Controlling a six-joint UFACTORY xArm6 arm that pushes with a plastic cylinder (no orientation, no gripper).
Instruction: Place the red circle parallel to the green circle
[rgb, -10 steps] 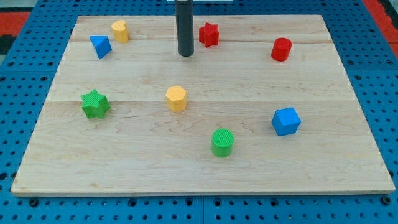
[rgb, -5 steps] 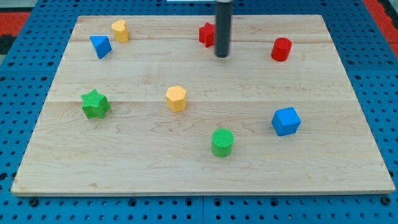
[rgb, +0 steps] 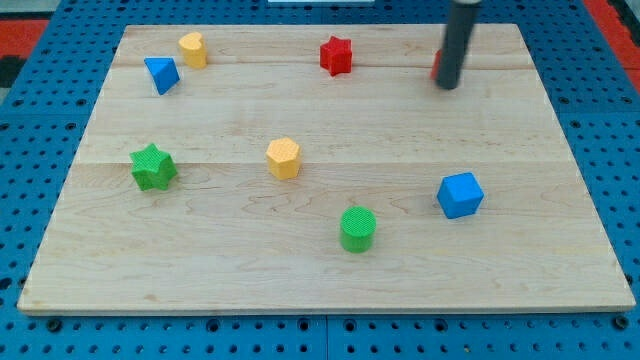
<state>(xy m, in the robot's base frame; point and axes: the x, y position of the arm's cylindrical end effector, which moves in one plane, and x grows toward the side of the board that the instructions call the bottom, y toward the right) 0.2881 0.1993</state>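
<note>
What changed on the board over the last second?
My tip slid toward the view's right, passing the red star, and now stands in front of the red circle, hiding most of it. The red circle shifted slightly toward the back and left; the green circle and every other block stayed put.

Board (rgb: 320, 255): pale wood, planks joined, visible grain, matt, smooth. Surround (rgb: 40, 330): blue pegboard, looks like plastic or painted metal, slight sheen.

Green circle (rgb: 357, 228) and green star (rgb: 152, 166): plastic-looking, matt, fine ridged texture on top. Blue cube (rgb: 460, 194), near the right edge: smoother faces, soft sheen. Yellow hexagon (rgb: 283, 158): matt, plastic-looking.

Rod above my tip (rgb: 447, 86): dark, matt, smooth.
</note>
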